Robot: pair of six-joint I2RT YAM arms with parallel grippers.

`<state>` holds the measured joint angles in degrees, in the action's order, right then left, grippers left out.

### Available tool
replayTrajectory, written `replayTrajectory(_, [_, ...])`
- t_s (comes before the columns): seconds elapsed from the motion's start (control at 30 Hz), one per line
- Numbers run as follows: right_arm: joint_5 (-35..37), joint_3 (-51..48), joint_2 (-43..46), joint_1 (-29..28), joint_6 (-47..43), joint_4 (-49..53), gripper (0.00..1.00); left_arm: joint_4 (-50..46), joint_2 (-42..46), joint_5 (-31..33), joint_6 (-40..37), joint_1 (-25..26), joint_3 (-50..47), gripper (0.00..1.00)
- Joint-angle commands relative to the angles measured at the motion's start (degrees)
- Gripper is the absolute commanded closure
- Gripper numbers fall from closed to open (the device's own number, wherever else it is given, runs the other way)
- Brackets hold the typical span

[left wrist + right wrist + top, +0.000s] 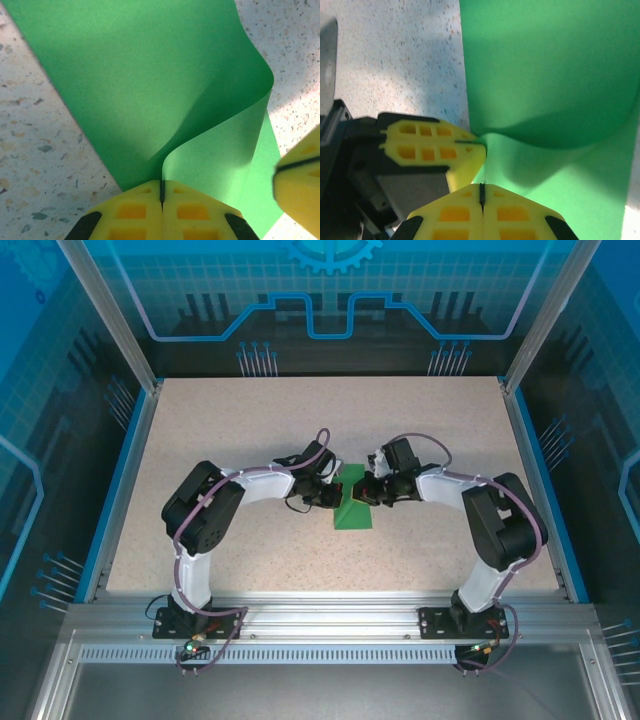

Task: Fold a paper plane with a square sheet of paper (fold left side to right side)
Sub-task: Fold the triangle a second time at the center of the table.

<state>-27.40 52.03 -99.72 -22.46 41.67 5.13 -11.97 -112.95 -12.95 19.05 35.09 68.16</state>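
The square sheet of paper [353,514] is bright green and lies at mid-table between both grippers. My left gripper [161,186] is shut on one edge of it, and from that pinch the sheet [150,75] rises and curls over onto itself in a loose roll. In the right wrist view the left gripper [478,143] pinches the paper's [545,75] edge from the left. My right gripper [481,188] is shut, its tips low over the sheet's lower layer; no paper shows between its pads. Its yellow finger [300,187] stands at the paper's right edge. A paper plane is out of view.
The speckled beige table [230,440] has a raised blue rim [122,475] on its left and right sides. Metal posts [110,320] stand at the back corners. Both arm bases [195,618] are bolted at the near edge.
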Motion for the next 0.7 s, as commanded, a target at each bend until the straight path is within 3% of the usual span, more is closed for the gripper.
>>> replayTrajectory(0.0, [-2.1, 2.3, -2.5, 0.1, 1.3, -2.6, 1.0, -3.3, -2.2, -0.4, -1.6, 0.3, 0.7, 0.98])
replayTrajectory(0.67, [-0.5, 5.8, -8.0, -1.6, -1.6, 2.8, 1.0, -4.2, -2.6, -0.1, -1.9, 0.7, 1.7, 0.98])
